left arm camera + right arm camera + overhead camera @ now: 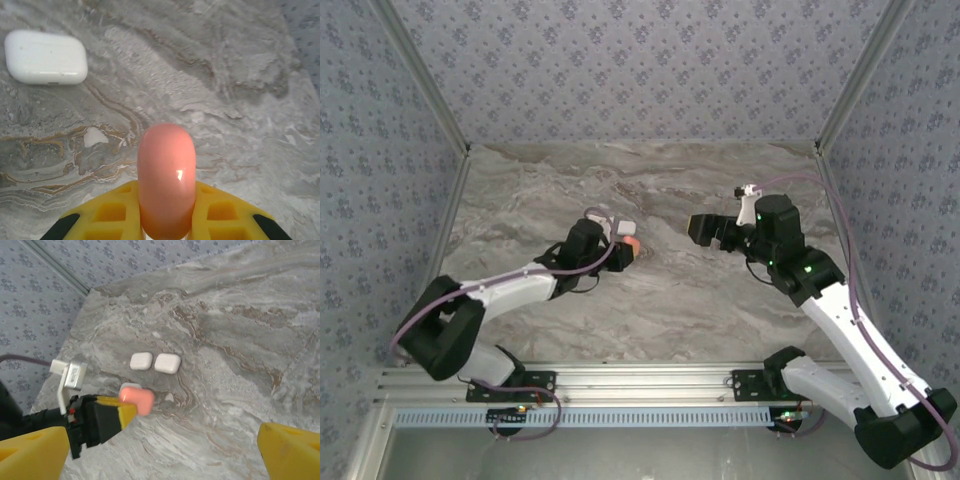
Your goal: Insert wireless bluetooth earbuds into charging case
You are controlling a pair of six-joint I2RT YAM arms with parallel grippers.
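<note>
Top view: the left end effector [623, 248] is clamped on a coral charging case [633, 244] mid-bench [520, 200]; the right end effector [704, 228] hovers well apart from it. Left wrist: a white case [45, 57] lies beyond the coral one. Right wrist: the right fingers [290, 452] stand wide apart; a pair of white cases [141, 361] lies side by side.

The left arm [510, 290] stretches forward toward centre, the left end effector [623, 252] clamped on a coral case [166, 180]. The right arm [840, 300] angles inward, the right end effector [703, 228] facing left, fingers spread wide.

Grey-veined marble tabletop [650, 300] inside patterned blue-grey walls [640, 60], metal rail [620, 380] along near edge.
</note>
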